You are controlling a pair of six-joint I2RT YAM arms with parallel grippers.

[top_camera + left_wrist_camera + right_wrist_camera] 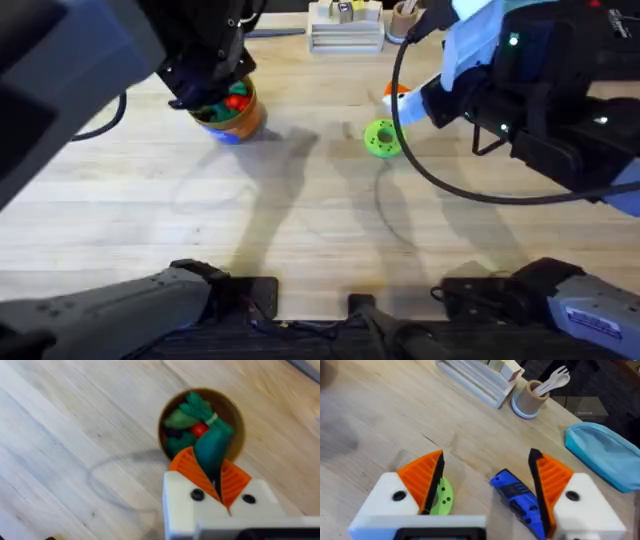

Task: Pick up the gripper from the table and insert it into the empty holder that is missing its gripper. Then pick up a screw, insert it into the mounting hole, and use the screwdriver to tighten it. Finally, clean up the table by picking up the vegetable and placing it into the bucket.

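Start at the left: your left gripper (216, 476) is clamped on the vegetable (210, 450), the dark green piece pinched between the orange ribbed pads (187, 467) and hanging directly over the mouth of the bucket (246, 118). It is held there, I judge, so that a simple release drops it straight in among the lighter green and red toy vegetables (192, 420) already inside; the overhead view shows the arm crowding the bucket's rim at the table's far left. Whether the tip already touches the pile I cannot tell. Moving toward the middle, the bright green ring-shaped disc (381, 138) lies flat on the table (300, 220), well apart from the bucket. On the right, your right gripper (487, 485) hangs with its jaws spread wide and nothing between them, above the disc and the blue screwdriver (517, 500), which lies on the wood below. That parked, empty posture suits an arm waiting out the clean-up. Beyond it sit a white tray (475, 380), a cup with a plastic fork (532, 397) and a light blue pouch (605, 455), all clear of the work.
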